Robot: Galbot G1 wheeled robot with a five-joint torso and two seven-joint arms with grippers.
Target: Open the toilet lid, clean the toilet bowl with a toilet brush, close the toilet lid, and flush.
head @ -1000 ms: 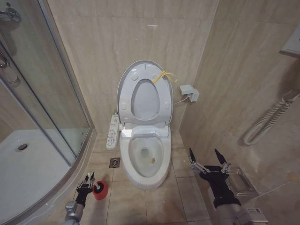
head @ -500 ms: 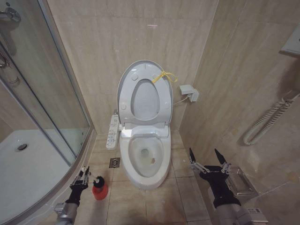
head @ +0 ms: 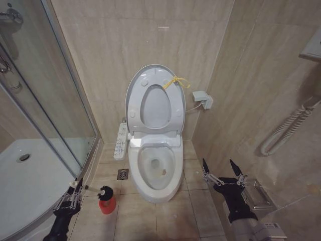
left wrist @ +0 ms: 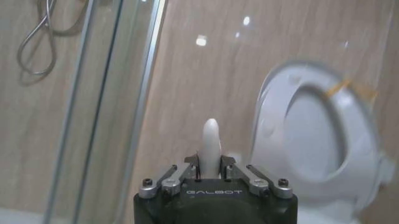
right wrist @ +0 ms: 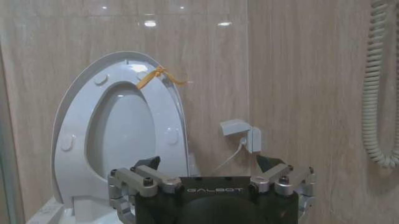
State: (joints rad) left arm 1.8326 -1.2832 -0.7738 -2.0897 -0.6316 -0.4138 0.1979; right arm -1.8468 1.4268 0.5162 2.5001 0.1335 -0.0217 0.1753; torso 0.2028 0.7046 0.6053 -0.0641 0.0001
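The toilet lid (head: 134,90) stands upright against the back wall, the seat ring raised with it and a yellow strap (head: 175,82) at its top edge. Below it the toilet bowl (head: 156,168) lies uncovered. My left gripper (head: 71,197) is low at the left, near the shower glass, shut on the white handle of the toilet brush (head: 93,189). Its dark bristle head (head: 105,191) is just over the red holder cup (head: 107,205). The left wrist view has the handle's tip (left wrist: 210,135) poking up between the gripper's (left wrist: 210,167) closed fingers. My right gripper (head: 223,171) hangs open right of the bowl.
A curved glass shower enclosure (head: 60,100) and its white tray (head: 30,175) fill the left side. A floor drain (head: 123,174) and a control panel (head: 120,140) sit left of the toilet. On the right wall are a small white box (head: 200,98), a coiled hose (head: 286,130) and a clear holder (head: 258,197).
My left gripper has moved mainly up, taking the brush handle with it; the bristle head now shows above the cup. The right arm has stayed still.
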